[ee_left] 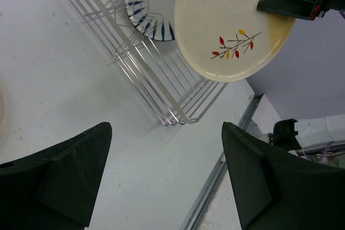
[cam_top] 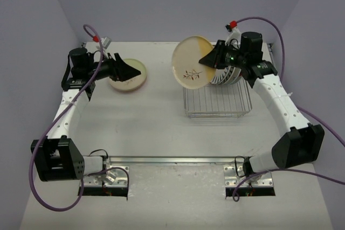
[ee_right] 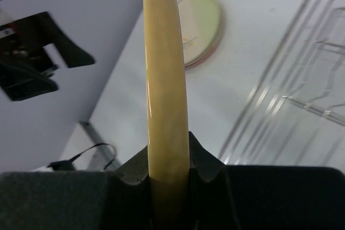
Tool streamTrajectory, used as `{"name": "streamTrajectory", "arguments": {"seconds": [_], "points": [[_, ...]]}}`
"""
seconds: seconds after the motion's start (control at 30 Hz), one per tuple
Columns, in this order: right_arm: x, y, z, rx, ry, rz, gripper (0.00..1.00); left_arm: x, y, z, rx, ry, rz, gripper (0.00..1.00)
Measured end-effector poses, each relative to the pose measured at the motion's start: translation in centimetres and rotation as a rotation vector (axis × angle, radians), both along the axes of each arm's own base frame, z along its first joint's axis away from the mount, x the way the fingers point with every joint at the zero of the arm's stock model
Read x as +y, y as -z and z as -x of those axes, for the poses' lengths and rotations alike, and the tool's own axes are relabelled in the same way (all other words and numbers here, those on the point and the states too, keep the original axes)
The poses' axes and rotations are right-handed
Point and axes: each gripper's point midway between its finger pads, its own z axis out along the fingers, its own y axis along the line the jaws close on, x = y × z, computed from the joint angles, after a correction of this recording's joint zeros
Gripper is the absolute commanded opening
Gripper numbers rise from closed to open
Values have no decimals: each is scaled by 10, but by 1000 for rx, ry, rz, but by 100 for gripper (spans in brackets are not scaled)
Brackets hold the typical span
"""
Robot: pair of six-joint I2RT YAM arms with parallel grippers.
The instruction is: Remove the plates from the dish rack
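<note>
My right gripper [cam_top: 211,56] is shut on the rim of a yellowish cream plate [cam_top: 190,63] with a twig motif, holding it on edge above the dish rack [cam_top: 217,102]. In the right wrist view that plate [ee_right: 164,74] stands edge-on between the jaws of the right gripper [ee_right: 168,168]. More plates [cam_top: 229,75] stand at the rack's back, one with dark-blue stripes [ee_left: 144,1]. My left gripper [cam_top: 128,71] hovers open over a pile of plates [cam_top: 137,76] at the table's left. The left wrist view shows bare table between the fingers of the left gripper [ee_left: 167,173], with the rack [ee_left: 156,79] and the held plate [ee_left: 221,25] beyond.
Purple cables loop around both arms. Metal mounting rails [cam_top: 178,160] run along the near edge between the arm bases. Grey walls close in the table at the back and on both sides. The pile of plates [ee_right: 204,25] lies flat, far left of the rack [ee_right: 302,95].
</note>
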Motion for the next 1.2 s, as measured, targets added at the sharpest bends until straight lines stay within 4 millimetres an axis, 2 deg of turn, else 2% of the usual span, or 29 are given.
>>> {"name": "streamTrajectory", "arguments": {"seconds": [0.17,0.37,0.47,0.57,0.67,0.73,0.77,0.8,0.87,0.9,1.0,1.03,1.13,1.2], "points": [[40,-1,36,99,-212,-193,0,-16,10,16,52,78,52,80],[77,-14,72,99,-411,-260,0,-40,16,32,72,170,64,79],[93,-19,88,86,-496,-271,0,-50,15,38,69,212,67,70],[104,-15,96,96,-541,-272,0,-58,15,44,79,257,78,52],[108,-6,94,121,-553,-274,0,-61,15,47,87,293,95,35],[111,0,91,142,-559,-280,0,-63,13,48,85,308,109,19],[112,2,89,149,-560,-283,0,-64,13,50,86,318,117,15],[112,4,88,153,-567,-284,0,-64,13,51,93,326,128,3],[113,7,89,159,-586,-287,8,-63,14,54,116,336,149,0],[113,8,89,163,-590,-288,17,-63,15,56,125,338,155,0],[113,10,90,178,-591,-289,50,-62,16,57,142,342,171,0],[113,10,89,178,-584,-286,69,-60,16,56,138,339,174,0],[113,8,83,175,-550,-273,91,-50,16,52,146,311,194,0],[112,9,77,164,-522,-252,93,-33,17,43,157,252,208,0]]}}
